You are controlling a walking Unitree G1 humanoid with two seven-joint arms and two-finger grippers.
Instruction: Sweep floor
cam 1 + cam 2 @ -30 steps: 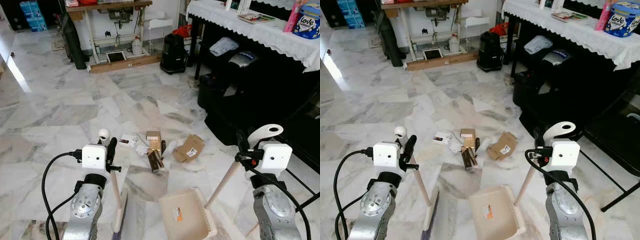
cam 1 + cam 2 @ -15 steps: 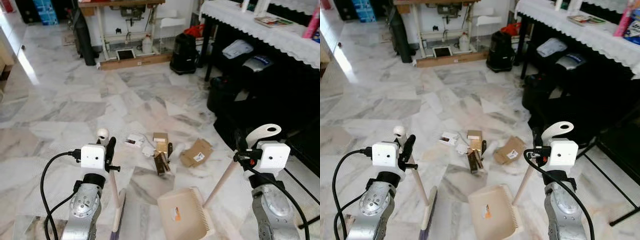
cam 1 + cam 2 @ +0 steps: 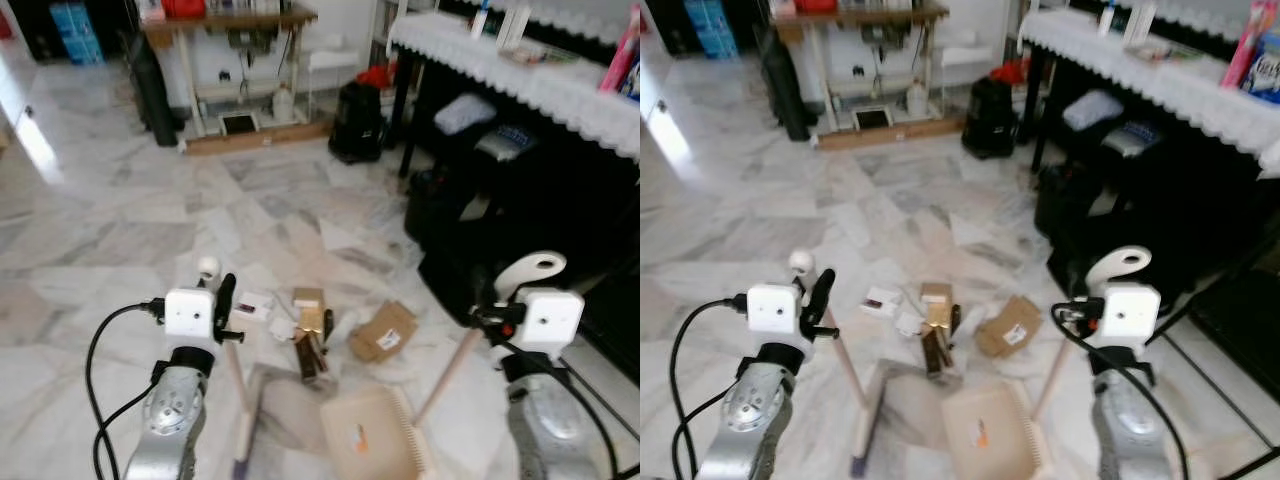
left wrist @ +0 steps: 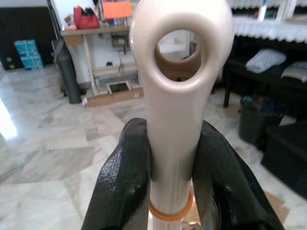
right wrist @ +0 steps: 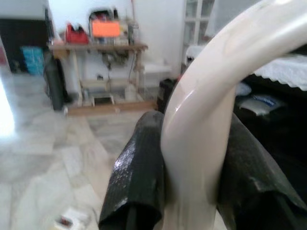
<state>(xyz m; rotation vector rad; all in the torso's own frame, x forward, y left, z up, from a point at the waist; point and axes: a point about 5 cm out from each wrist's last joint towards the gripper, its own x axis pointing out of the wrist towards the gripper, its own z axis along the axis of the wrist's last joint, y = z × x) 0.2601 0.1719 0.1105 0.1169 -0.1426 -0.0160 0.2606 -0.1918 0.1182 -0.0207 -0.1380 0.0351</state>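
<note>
left gripper (image 4: 168, 177) clamped on broom (image 3: 243, 425) handle | right gripper (image 5: 192, 167) clamped on dustpan (image 3: 372, 440) handle | litter (image 3: 312, 335) (cardboard, scraps) on floor (image 3: 120, 230) ahead of both | step: lining up | next: sweep litter into pan

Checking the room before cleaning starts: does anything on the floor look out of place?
Yes. Litter lies scattered on the marble floor ahead of the cream dustpan: a flattened brown cardboard piece, a small tan box, a dark brown carton and white paper scraps.
</note>
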